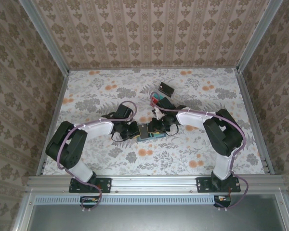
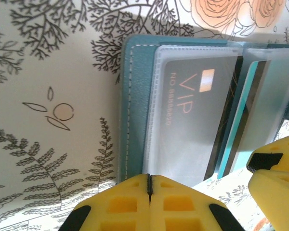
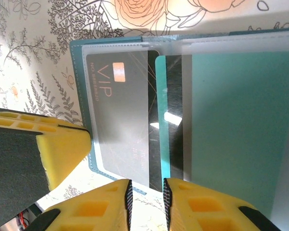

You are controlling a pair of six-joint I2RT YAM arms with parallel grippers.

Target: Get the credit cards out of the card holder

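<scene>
Yellow left hand sits closed, empty, at the card holder edge; right hand slightly parted beside the grey card

Tabletop: pale cloth printed with grey foliage and orange blooms, walled on three sides.

Near the centre, toward the front: card holder, teal, lying open and flat on the cloth.

Further back, well apart from it: one dark card, flat, slightly skewed.

Just in front of that card: a small red-and-teal flat thing, partly hidden, kind unclear.
</scene>
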